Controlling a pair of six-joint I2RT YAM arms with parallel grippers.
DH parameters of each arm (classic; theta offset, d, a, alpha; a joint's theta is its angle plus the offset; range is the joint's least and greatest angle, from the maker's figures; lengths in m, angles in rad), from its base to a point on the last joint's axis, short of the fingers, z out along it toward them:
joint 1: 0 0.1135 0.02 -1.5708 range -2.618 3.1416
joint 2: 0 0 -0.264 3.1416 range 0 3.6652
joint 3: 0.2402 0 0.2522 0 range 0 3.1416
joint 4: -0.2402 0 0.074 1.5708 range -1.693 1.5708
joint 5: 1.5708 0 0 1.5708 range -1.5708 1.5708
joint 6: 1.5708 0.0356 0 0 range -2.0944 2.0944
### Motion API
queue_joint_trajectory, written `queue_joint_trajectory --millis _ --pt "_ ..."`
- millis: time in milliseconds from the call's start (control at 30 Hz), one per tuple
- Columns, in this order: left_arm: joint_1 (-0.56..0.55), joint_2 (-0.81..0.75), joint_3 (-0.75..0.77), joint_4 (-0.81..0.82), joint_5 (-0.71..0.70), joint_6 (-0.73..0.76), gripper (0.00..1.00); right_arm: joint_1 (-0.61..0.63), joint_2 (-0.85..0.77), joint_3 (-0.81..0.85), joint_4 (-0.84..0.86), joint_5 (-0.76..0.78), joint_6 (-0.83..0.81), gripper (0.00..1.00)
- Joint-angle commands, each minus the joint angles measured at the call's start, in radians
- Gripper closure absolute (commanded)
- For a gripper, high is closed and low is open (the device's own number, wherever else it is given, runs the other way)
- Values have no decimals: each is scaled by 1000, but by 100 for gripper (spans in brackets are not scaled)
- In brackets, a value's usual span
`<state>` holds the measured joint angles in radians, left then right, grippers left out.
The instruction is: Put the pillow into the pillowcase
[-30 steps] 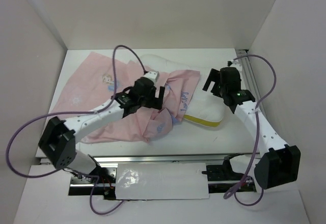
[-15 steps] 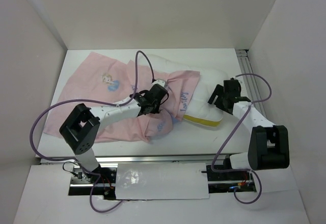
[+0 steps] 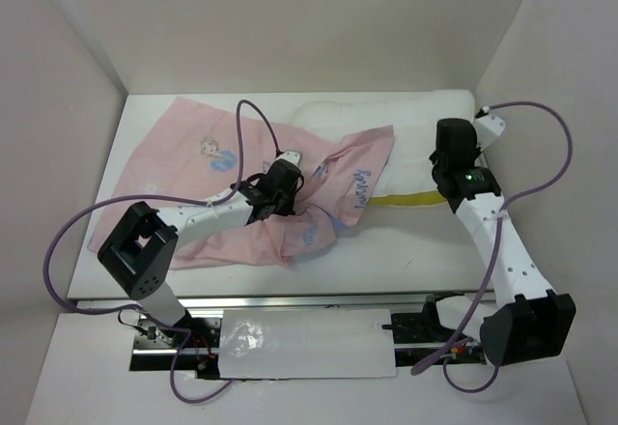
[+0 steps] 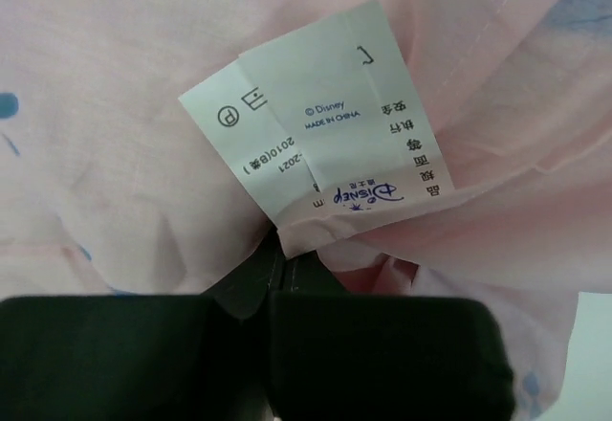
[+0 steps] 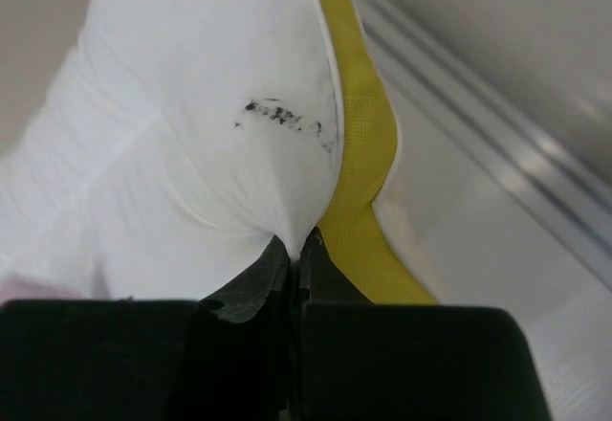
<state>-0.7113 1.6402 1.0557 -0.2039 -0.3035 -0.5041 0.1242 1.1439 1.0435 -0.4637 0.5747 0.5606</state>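
While left fingers (image 4: 277,270) pinch the pillowcase (image 4: 115,105) at its label (image 4: 325,124), right fingers (image 5: 295,266) clamp the pillow (image 5: 191,134) edge

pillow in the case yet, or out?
Mostly out. The pillow lies bare right of the pillowcase; its left end is covered by pink fabric, whether inside or merely under, cannot tell.

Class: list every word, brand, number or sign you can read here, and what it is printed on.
"© Disney": front tag on the pillowcase.
"MADE IN CHINA": front tag.
"Disney" logo: front tag.
"2010": rear tag.
Circled "P": rear tag.
Chinese characters, front tag: "安全" and "执行" among them.
Blue writing on the pillowcase, top view: blurred.
Black mark on the pillow: smudged, unreadable.
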Motion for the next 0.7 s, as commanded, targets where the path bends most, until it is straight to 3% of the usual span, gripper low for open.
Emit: queue_joint_trajectory --millis 0,167,267,367,400,433,467,500,533,667 --pt "-2 -16 -37 73 97 51 100 34 -47 137 -6 344 10 100" --pt "-11 -55 -98 161 242 90 94 147 3 240 5 525 -48 100" --pt "-2 -56 -109 175 270 102 92 225 26 286 101 645 -146 100" --pt "-2 -65 -109 175 297 113 89 313 62 320 279 789 -319 100" --pt "-2 -74 -109 175 309 125 89 336 80 320 448 833 -388 100" --pt "-2 -74 -120 190 341 136 83 374 92 320 568 914 -586 100" --pt "-2 -74 -120 190 342 145 82 383 105 310 700 941 -696 100" --pt "-2 -74 -120 190 342 145 82 384 135 309 944 941 -809 100" --pt "-2 -65 -108 179 352 145 82 384 152 309 1023 941 -955 100" --pt "9 -71 -95 161 365 156 77 393 223 424 1040 923 -985 100"
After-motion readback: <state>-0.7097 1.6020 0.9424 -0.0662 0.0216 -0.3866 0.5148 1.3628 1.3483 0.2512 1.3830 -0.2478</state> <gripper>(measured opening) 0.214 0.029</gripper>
